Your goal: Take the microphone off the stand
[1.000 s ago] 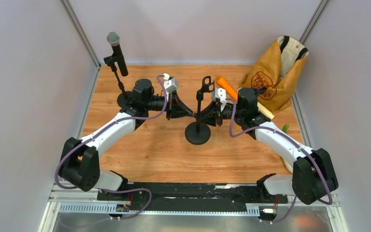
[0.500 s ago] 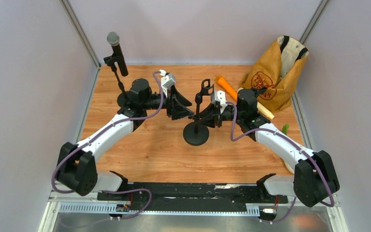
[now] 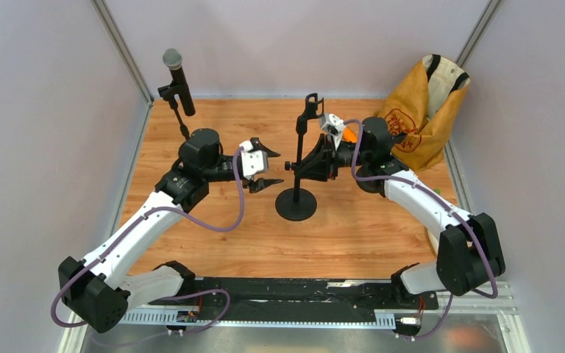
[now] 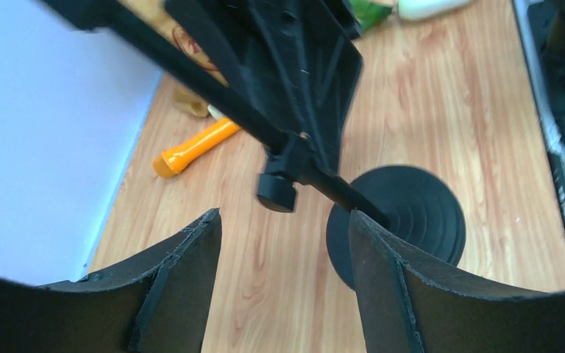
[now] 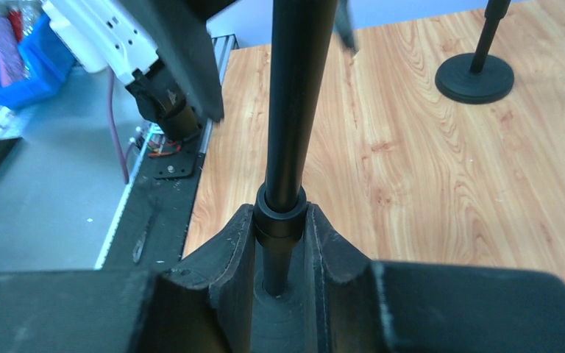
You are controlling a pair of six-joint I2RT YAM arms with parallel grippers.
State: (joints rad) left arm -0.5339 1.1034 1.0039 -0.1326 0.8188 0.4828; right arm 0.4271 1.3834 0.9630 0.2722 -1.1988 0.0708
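I see the mic (image 3: 174, 68) in the clip of its stand (image 3: 183, 123), head up, at the far left corner of the table (image 3: 353, 239). Neither claw touches it. The foot of that stand is mostly hidden behind my left arm in the top view. The right wrist camera shows it as a round black disc on the wood.

My left claw (image 3: 271, 168) is released, jaws spread wide. It hovers high over the table, just left of the middle stand (image 3: 296, 204) and not touching it. It is well apart from the mic. Through the left wrist camera, that stand's round base and slanting pole sit in the gap between the two fingers (image 4: 180, 276), with a small knob on the pole.

My right claw (image 5: 279, 220) is clenched on the pole of the middle stand, above the base. The fingers press a collar on the pole from both sides. The stand is on its base with its clip at the top.

An orange handle (image 4: 195, 147) lies on the table behind the right wrist. A brown bag (image 3: 419, 110) leans in the far right corner.
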